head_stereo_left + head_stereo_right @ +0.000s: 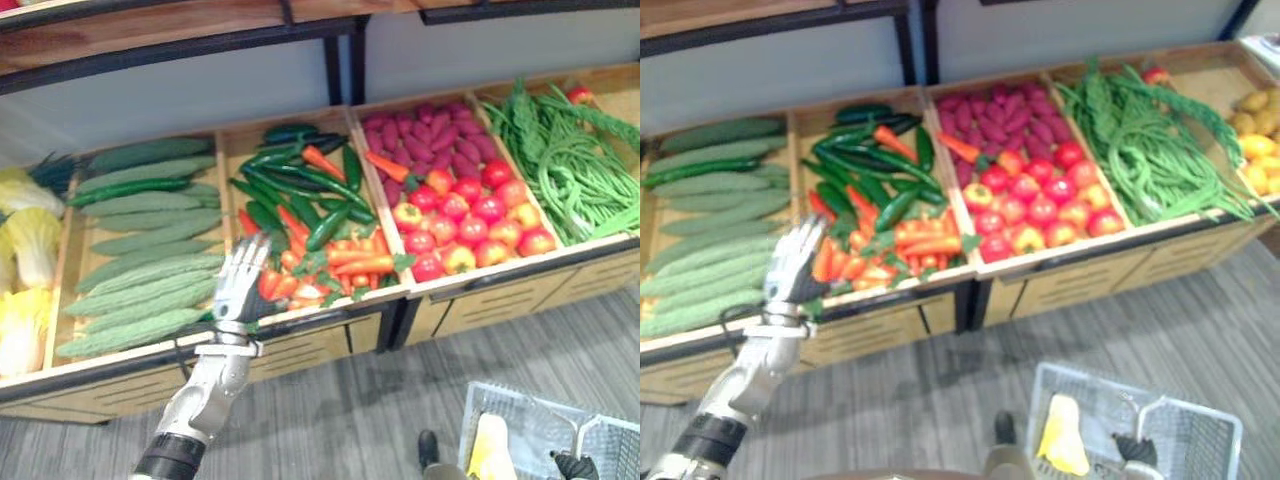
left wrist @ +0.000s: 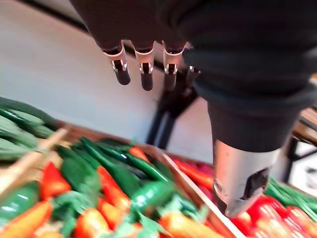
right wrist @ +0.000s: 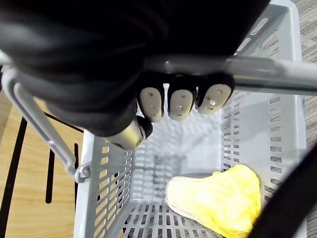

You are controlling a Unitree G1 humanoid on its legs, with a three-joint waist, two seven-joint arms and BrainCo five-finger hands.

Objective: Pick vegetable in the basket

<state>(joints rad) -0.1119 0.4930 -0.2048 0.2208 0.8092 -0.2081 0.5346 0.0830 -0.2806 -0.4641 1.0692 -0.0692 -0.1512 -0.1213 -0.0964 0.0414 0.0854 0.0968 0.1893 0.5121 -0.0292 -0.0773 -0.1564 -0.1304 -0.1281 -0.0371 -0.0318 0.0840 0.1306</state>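
Grey basket [image 3: 277,124] sits low over the floor, cut off by the frame edge. The right robot hand [image 3: 178,101] is curled round its handle [image 3: 277,82]. One yellow vegetable [image 3: 218,198] lies inside with open room around it. Left robot hand [image 1: 240,285], fingers straight and holding nothing, hovers at the front edge of the compartment of red and green peppers [image 1: 310,225].

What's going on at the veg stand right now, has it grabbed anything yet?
The left hand is open at the front of the bin of peppers, above them and holding nothing. The right hand is curled round the handle of the grey basket, held low in front of the stand. One yellow vegetable already lies in the basket.
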